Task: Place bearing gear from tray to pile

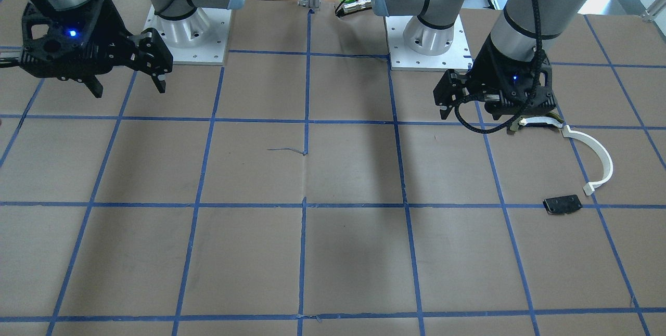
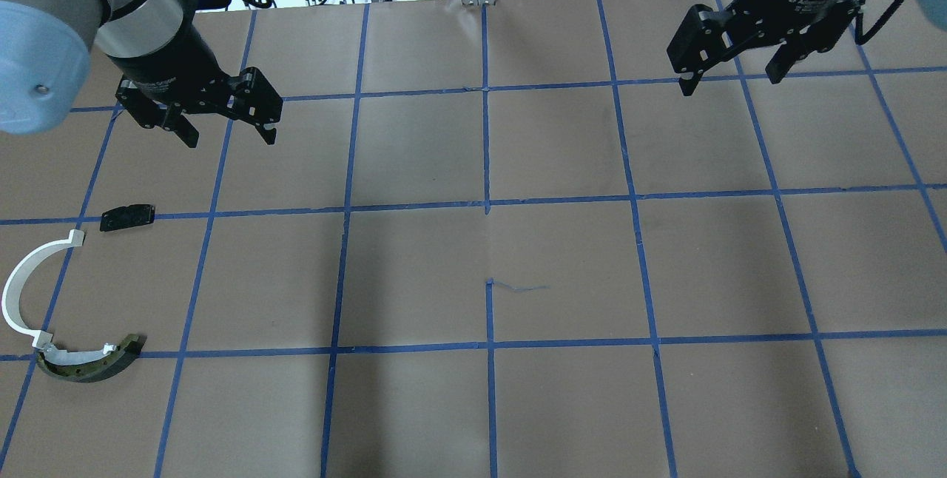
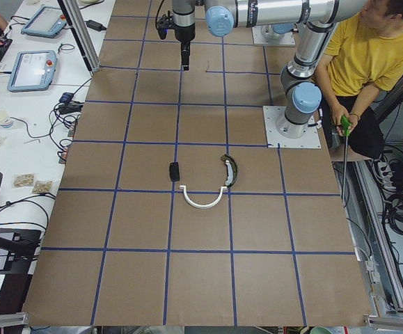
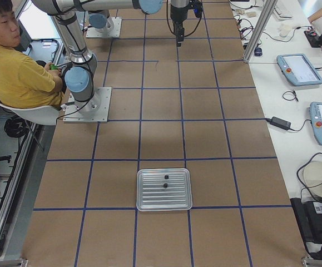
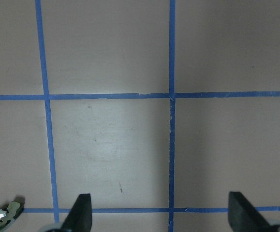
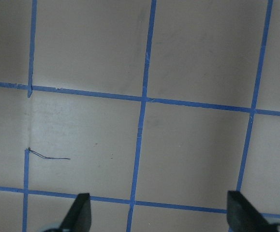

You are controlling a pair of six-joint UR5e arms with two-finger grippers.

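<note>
Presently on the Tabletop: Parts, Tray and Two Claws

1. Left claw [image 2: 230, 139]: released, fingers spread wide, nothing between them. It hangs above the tabletop [image 2: 562, 263], near the pile and just beyond the black plate in the overhead view.
2. Right claw [image 2: 730, 84]: released, fingers wide apart, empty. It hangs over the opposite side of the tabletop, well apart from every part.
3. Tray [image 4: 144, 192]: ribbed metal, rectangular, flat on the tabletop. It shows only in the right side view, at the end nearest that camera.
4. Bearing gear [image 4: 166, 177]: two small dark pieces lie in the tray, close together near its middle. They are too small to make out further.
5. Pile, on the robot's left side:
   - white arc strip [image 2: 22, 282], lying flat;
   - dark curved piece [image 2: 92, 367] with a yellowish edge, touching one end of the strip;
   - black plate [image 2: 127, 217], small and flat, just beside the strip's other end but apart from it.
6. Tabletop: brown surface marked in squares with blue tape.
</note>
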